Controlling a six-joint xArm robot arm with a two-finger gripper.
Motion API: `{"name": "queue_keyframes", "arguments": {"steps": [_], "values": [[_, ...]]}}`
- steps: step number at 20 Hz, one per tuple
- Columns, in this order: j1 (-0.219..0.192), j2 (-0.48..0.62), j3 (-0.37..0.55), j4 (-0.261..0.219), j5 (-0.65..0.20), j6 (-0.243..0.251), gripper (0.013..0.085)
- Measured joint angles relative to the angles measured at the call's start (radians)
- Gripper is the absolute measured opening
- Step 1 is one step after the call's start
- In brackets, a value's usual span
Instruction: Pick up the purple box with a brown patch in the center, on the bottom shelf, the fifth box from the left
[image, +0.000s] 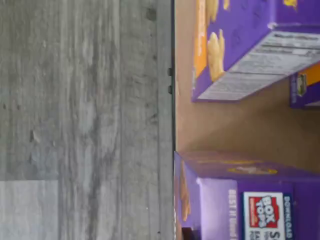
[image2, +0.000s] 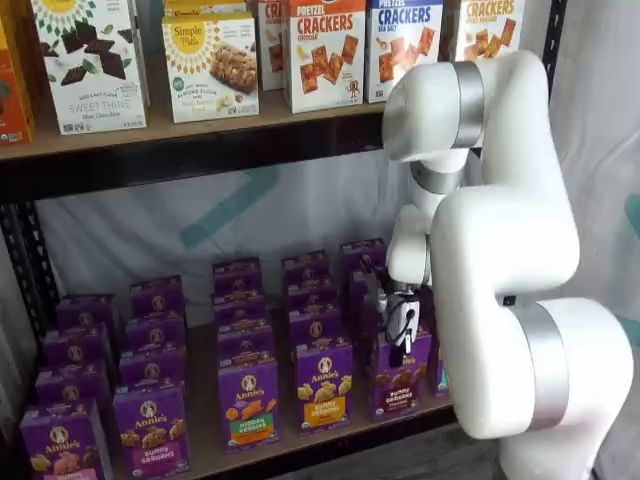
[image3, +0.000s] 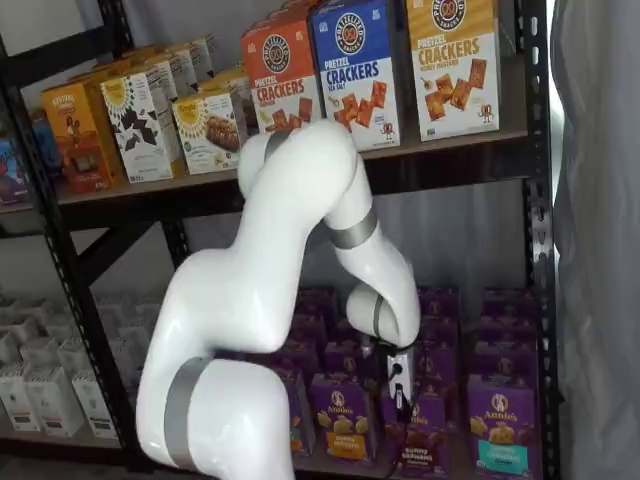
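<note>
Your white arm (image2: 500, 260) fills about a third of both shelf views, folded down from above so that its wrist reaches in under the upper shelf, which is why the tool (image2: 402, 330) hangs low over the front row. The black rack carries a tan wooden bottom shelf (image2: 330, 432) with a dark metal lip, and purple cartons stand on it in files running front to back, so only the front ones can be reached. The purple box (image2: 398, 378) stands at the front edge, just right of a carton with a yellow band (image2: 323, 386); you can see dark brown cookies across its matte card face. The tool sits right in front of its upper part, apparently lined up for a grasp, but you cannot tell whether the fingers are spread or pressed together. In the wrist view, glossy purple cartons flank bare shelf, with grey wood-grain floor (image: 80, 100) beyond the edge.
</note>
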Motion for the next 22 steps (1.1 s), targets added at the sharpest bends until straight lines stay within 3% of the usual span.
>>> {"name": "queue_keyframes", "arguments": {"steps": [2, 4, 7, 14, 22], "values": [[0.005, -0.031, 0.057, -0.018, -0.031, 0.020, 0.0290], [0.007, -0.073, 0.123, -0.067, -0.048, 0.067, 0.0290], [0.012, -0.131, 0.201, -0.093, -0.049, 0.097, 0.0290], [0.031, -0.291, 0.377, -0.213, -0.047, 0.231, 0.0290], [0.054, -0.428, 0.488, -0.183, -0.014, 0.226, 0.0290]]}}
